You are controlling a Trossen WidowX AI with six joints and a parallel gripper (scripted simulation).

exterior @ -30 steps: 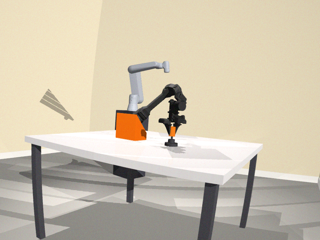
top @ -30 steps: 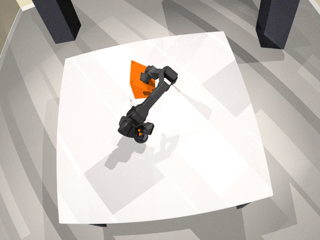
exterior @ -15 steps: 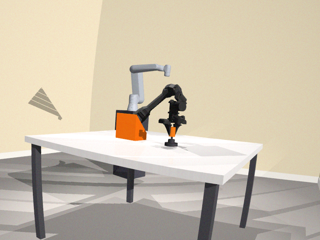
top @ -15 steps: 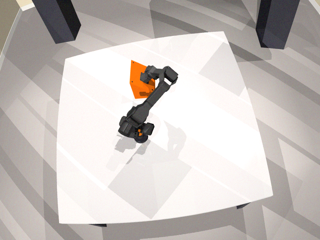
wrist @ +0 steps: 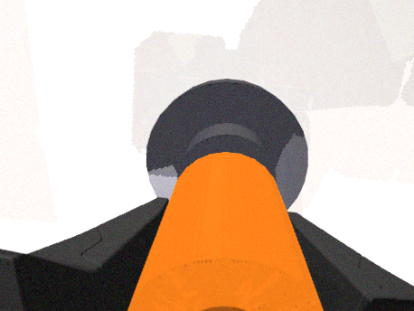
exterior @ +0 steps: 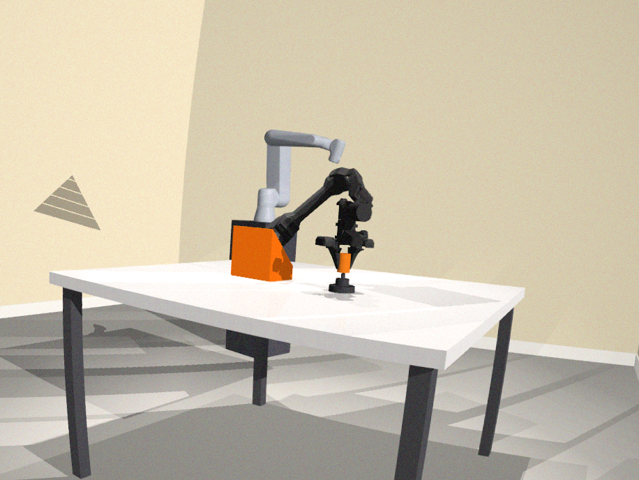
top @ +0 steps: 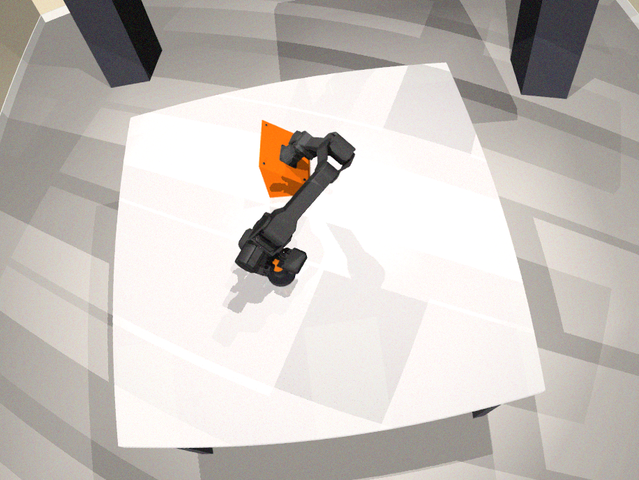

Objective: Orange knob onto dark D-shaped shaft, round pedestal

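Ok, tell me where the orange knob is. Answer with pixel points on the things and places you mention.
The orange knob [exterior: 344, 262] [wrist: 226, 217] is between the gripper's [exterior: 344, 264] fingers, above the round pedestal [top: 281, 279] [exterior: 341, 288] [wrist: 226, 101] in the exterior view.

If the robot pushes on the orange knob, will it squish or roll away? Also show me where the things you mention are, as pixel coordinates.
Probably not squish: the orange knob [top: 277, 265] [exterior: 344, 262] [wrist: 226, 217] keeps straight sides between the fingers, so it looks stiff. Its round sides might roll if it were dropped lying down. Held upright by the hand [exterior: 344, 260] [wrist: 228, 226], it probably won't roll now.
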